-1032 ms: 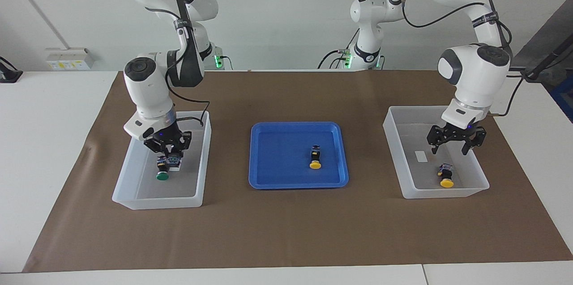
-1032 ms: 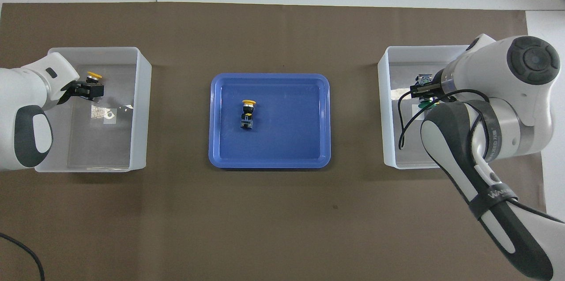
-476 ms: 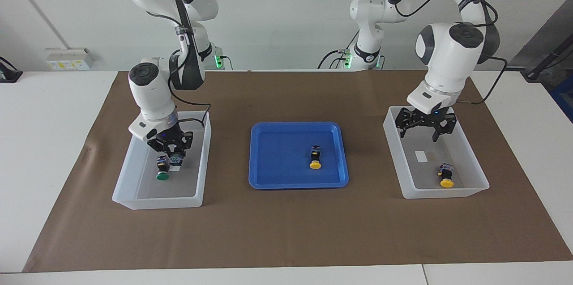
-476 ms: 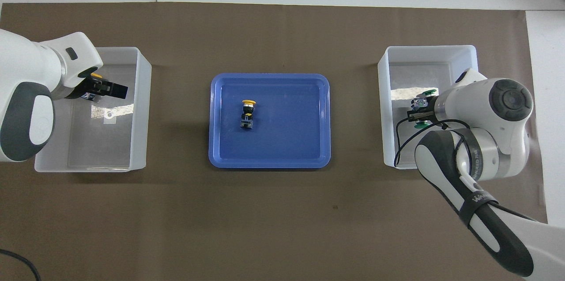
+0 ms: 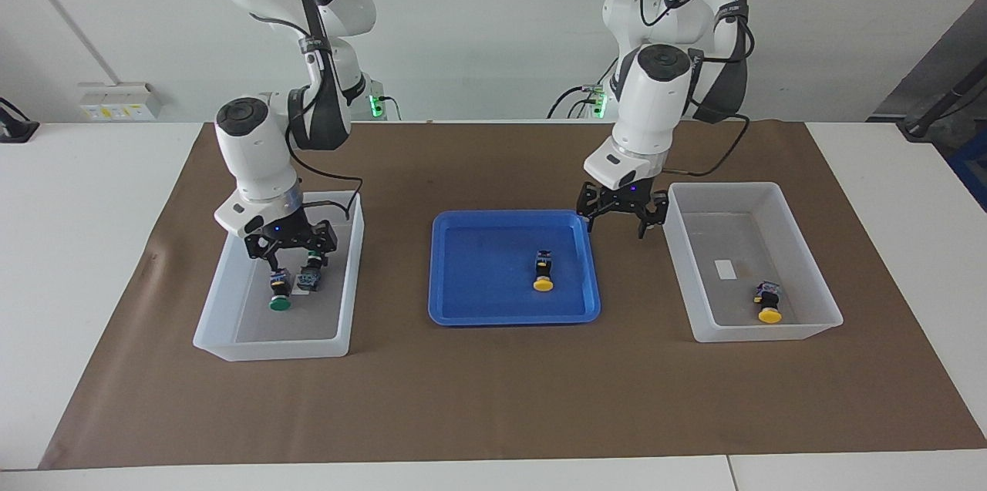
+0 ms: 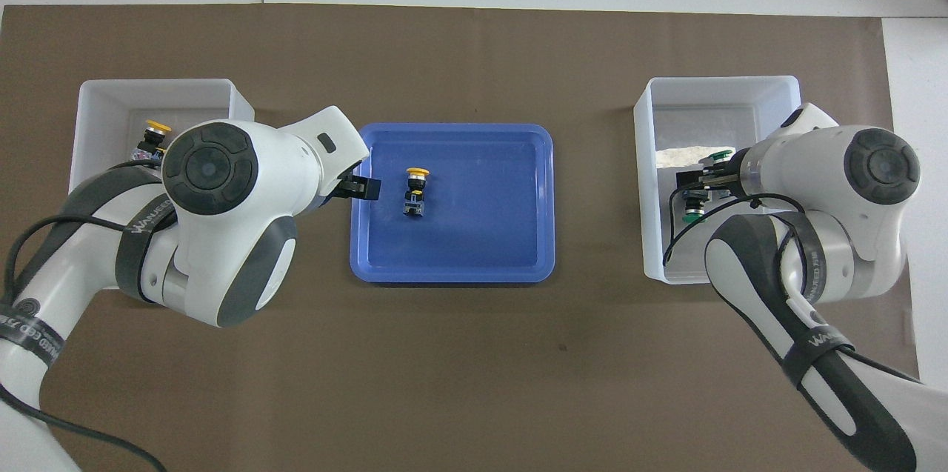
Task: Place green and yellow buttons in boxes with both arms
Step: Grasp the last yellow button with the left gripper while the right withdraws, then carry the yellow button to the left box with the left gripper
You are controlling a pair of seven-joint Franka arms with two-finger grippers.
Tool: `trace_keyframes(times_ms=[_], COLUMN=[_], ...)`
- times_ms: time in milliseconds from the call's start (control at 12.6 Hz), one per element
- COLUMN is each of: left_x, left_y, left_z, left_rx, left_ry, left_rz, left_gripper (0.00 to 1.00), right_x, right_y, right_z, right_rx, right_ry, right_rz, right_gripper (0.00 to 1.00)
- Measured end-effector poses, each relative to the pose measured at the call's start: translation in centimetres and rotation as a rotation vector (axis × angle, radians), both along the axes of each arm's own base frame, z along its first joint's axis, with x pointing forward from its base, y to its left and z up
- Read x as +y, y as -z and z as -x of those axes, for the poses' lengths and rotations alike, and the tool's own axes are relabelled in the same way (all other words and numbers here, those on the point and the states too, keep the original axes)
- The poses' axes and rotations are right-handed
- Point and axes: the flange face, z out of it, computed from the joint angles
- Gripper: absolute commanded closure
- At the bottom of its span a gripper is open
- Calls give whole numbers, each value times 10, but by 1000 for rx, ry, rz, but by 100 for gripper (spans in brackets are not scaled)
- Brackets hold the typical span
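A yellow button (image 5: 544,275) (image 6: 416,186) lies in the blue tray (image 5: 463,314) (image 6: 518,264). Another yellow button (image 5: 769,307) (image 6: 154,130) lies in the box (image 5: 763,333) (image 6: 155,84) at the left arm's end. Two green buttons (image 5: 279,300) (image 6: 717,156) lie in the box (image 5: 270,348) (image 6: 715,79) at the right arm's end, the second (image 5: 308,277) (image 6: 692,215) just under my right gripper (image 5: 293,256) (image 6: 700,183), which stands open low in that box. My left gripper (image 5: 617,226) (image 6: 363,189) hangs open over the tray's edge beside its box, holding nothing.
Brown paper (image 5: 493,398) covers the table under the tray and both boxes. The tray sits midway between the boxes. A white label (image 5: 725,269) lies on the floor of the box at the left arm's end.
My right gripper has opened and let go of the second green button in its box. My left arm has swung from over its box across to the tray's edge.
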Motion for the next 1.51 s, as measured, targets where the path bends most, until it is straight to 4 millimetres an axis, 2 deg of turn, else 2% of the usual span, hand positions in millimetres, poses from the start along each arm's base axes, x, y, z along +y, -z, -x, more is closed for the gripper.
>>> trace_keyframes(times_ms=[238, 397, 794, 873, 952, 1032, 1111, 1270, 1508], left_x=[-41, -55, -82, -84, -88, -90, -91, -91, -89], left_y=[38, 67, 111, 117, 121, 122, 122, 122, 119], left_z=[7, 6, 7, 8, 10, 11, 12, 12, 10], left_rx=[-4, 5, 10, 15, 18, 19, 20, 21, 17], left_ry=[-39, -59, -122, -137, -154, -167, -187, -212, -225], left_rz=[31, 38, 64, 66, 69, 72, 77, 81, 84], left_gripper=[0, 0, 0, 6, 40, 82, 100, 100, 100], right_x=[11, 10, -7, -10, -12, -16, -23, -38, -40], right_y=[-68, -112, -222, -241, -256, -269, -278, -282, -276], right_z=[-6, -5, 16, 21, 26, 33, 41, 52, 53], right_rx=[-7, -4, 61, 69, 76, 82, 94, 128, 148], right_ry=[89, 140, 208, 225, 240, 254, 269, 298, 305], right_rz=[-15, -20, -10, -10, -11, -11, -10, -18, -48], right_gripper=[0, 0, 0, 0, 0, 0, 0, 0, 0])
